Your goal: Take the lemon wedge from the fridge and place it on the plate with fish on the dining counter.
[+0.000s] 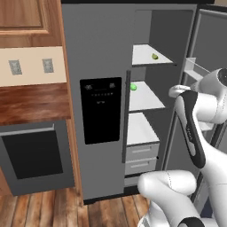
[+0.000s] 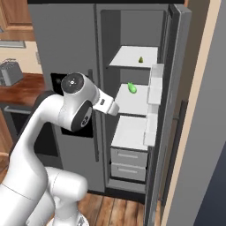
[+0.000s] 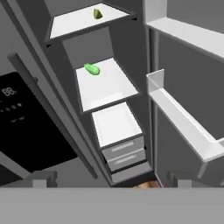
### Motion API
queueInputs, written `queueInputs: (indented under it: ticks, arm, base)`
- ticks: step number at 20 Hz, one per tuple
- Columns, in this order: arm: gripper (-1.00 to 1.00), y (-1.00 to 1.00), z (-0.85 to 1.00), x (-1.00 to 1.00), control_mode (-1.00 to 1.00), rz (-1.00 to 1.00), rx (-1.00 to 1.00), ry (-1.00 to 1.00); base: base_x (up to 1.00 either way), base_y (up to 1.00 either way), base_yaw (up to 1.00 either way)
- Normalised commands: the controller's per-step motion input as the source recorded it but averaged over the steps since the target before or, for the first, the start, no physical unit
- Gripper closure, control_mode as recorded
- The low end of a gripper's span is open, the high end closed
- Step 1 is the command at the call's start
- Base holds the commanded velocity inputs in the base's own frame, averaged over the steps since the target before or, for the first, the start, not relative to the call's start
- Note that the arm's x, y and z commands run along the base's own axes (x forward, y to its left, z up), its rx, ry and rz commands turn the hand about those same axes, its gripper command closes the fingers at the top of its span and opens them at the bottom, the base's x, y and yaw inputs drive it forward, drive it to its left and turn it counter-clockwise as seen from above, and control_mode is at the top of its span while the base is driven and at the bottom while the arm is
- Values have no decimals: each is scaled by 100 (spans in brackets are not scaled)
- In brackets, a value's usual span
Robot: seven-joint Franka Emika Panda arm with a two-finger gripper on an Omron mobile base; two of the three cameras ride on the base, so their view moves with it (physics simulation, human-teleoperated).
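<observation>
The grey fridge (image 1: 97, 53) (image 2: 62, 44) stands with its right door swung open. The lemon wedge (image 1: 154, 56) (image 2: 141, 59) (image 3: 97, 14) lies on the top white shelf, tiny and yellow-green. My gripper (image 3: 111, 181) hangs in front of the open compartment, well below and short of the wedge. It is open, with nothing between its dark fingertips (image 3: 43, 179). The white hand (image 2: 108, 106) points in toward the shelves. The plate with fish and the dining counter are out of view.
A brighter green oblong fruit (image 1: 133, 87) (image 2: 132, 88) (image 3: 92, 69) sits on the middle shelf. The open door's white bins (image 2: 154, 92) (image 3: 183, 122) jut out to the right. Grey drawers (image 1: 142, 157) fill the bottom. An oven (image 1: 35, 155) and toaster (image 2: 9, 73) stand left.
</observation>
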Motion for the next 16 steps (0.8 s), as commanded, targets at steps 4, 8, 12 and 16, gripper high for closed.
queueInputs:
  ticks: [4, 8, 12, 16]
  arm:
    - [-100, 0, 0, 0, 100, 0, 0, 0]
    - [-100, 0, 0, 0, 100, 0, 0, 0]
    - [-100, 0, 0, 0, 100, 0, 0, 0]
    - [-100, 0, 0, 0, 100, 0, 0, 0]
  base:
    - [52, 0, -5]
    - [69, 0, -9]
    - [47, 0, -1]
    - [39, 0, 0]
